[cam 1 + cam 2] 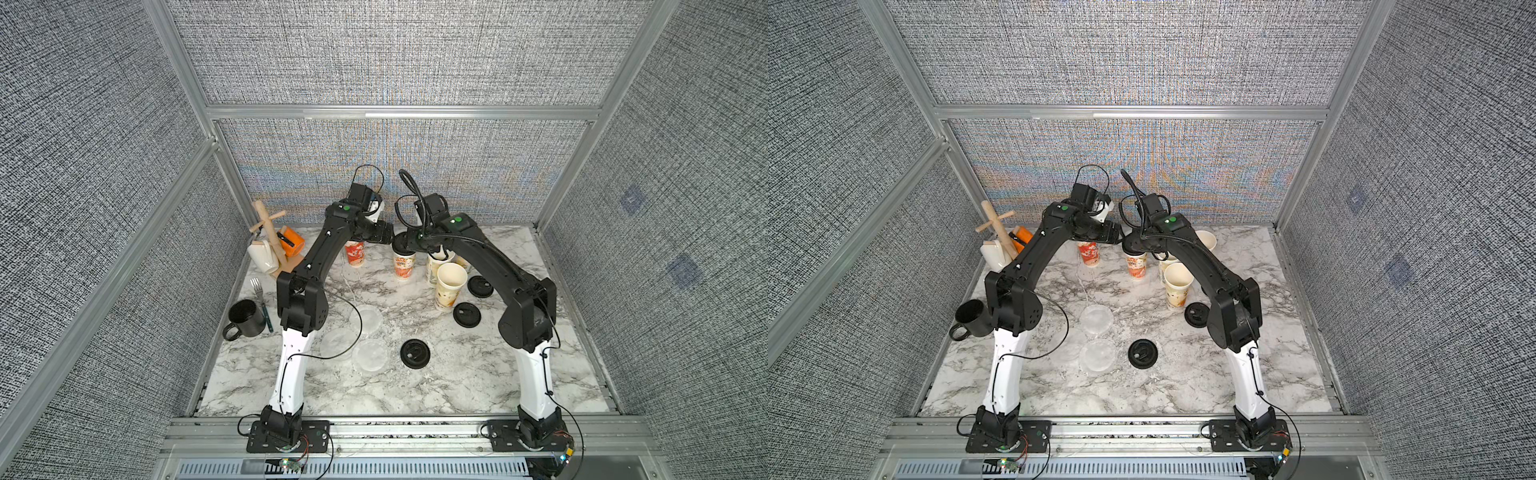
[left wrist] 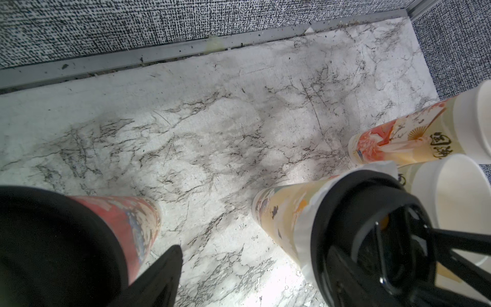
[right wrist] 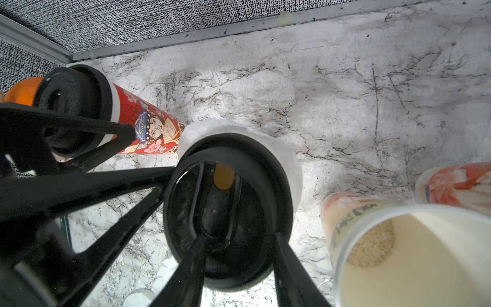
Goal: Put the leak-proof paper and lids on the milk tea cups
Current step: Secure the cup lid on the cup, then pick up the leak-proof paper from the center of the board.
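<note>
The right end effector (image 3: 223, 207) is poising over the round black plastic lid (image 3: 255, 164) of a tall orange-and-cream paper milk tea cup (image 1: 404, 268), jaws partway apart; whether they are clamping it cannot be told. A translucent whitish leak-proof paper disc (image 3: 288, 170) is showing as a skirt beneath that lid. Beside it, the left end effector (image 3: 79, 117) is standing spread wide about the lidded red printed cup (image 3: 148, 130). Three more film discs (image 1: 365, 318) are lying on the marble-patterned tabletop (image 1: 457, 374), well apart from three open beige cups (image 1: 451, 286). Judged from here, any pressure should be going straight down and evenly, keeping the skirt level and the tall cup from tipping.
</note>
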Motion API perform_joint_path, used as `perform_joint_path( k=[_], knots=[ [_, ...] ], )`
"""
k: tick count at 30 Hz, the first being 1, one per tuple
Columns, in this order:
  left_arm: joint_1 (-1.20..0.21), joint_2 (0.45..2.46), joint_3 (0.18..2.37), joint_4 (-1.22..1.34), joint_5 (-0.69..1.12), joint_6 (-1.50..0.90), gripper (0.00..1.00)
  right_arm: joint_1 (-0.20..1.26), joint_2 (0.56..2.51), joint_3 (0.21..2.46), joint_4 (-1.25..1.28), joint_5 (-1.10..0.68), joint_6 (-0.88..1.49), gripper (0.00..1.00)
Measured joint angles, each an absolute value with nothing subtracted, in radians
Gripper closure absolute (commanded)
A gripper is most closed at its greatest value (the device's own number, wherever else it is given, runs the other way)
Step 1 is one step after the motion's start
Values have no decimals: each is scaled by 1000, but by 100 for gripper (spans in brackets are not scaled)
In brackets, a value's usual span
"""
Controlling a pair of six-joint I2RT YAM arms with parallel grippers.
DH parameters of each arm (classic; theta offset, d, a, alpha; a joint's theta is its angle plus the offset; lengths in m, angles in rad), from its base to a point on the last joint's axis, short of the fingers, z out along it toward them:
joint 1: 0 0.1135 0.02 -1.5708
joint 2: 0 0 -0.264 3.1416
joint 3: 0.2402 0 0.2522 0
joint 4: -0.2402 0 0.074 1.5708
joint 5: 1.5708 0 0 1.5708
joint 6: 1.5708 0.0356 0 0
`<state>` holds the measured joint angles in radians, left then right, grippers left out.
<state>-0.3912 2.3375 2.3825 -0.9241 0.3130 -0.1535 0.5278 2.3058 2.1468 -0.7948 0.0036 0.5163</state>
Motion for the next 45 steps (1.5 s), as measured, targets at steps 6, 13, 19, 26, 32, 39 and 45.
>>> perform_joint_path(
  k=[6,13,19,26,32,39,45],
  knots=[
    [-391,2336,2400,-920,316,-154,12,524,2307,2151,-795,3,517,57],
    [-396,2324,2407,-914,343,-155,12,524,2305,2181,-788,-9,516,56],
    [-391,2308,2408,-913,343,-155,12,524,2289,2196,-781,-15,513,55],
    [-394,2288,2392,-914,349,-155,13,524,2215,2140,-788,-1,509,54],
    [-394,2128,2205,-881,359,-159,13,524,1952,1868,-769,61,505,54],
    [-396,1784,1739,-759,366,-177,13,539,1574,1411,-723,146,515,53],
    [-403,1536,1357,-739,297,-253,14,693,1393,1122,-740,167,577,51]
  ],
)
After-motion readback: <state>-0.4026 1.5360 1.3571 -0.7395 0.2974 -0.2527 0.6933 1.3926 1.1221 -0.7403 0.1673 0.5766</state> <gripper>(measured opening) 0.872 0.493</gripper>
